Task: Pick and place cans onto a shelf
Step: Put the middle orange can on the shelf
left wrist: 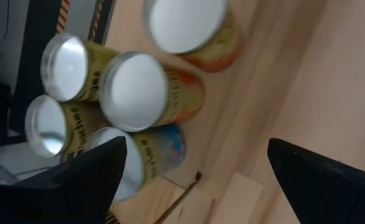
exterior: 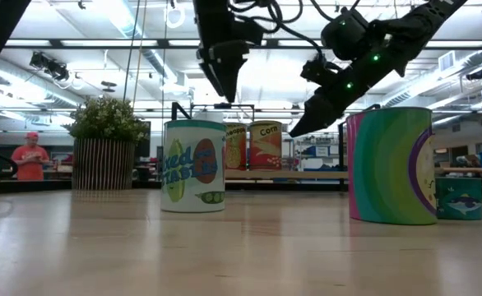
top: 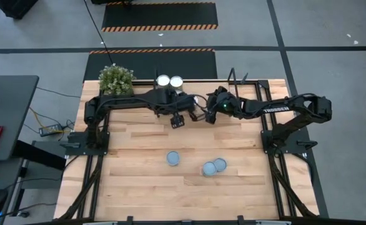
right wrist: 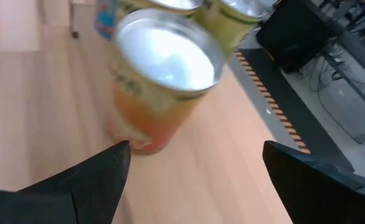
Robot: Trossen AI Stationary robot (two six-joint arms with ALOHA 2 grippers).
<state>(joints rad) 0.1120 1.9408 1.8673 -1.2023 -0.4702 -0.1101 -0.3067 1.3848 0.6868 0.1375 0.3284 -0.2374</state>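
I count five cans [left wrist: 136, 90] on the shelf [top: 245, 81]; three cans [top: 173, 159] lie on the table [top: 139, 181] before it; left gripper [left wrist: 195, 180] and right gripper [right wrist: 195, 180] hover released above the shelf.

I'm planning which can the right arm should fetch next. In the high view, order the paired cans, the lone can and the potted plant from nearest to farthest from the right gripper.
From the right gripper, over the table's back middle:
1. The lone can, toward the front, slightly left, and the paired cans, toward the front, touching each other: too close to call.
2. The potted plant, back-left corner, farthest.
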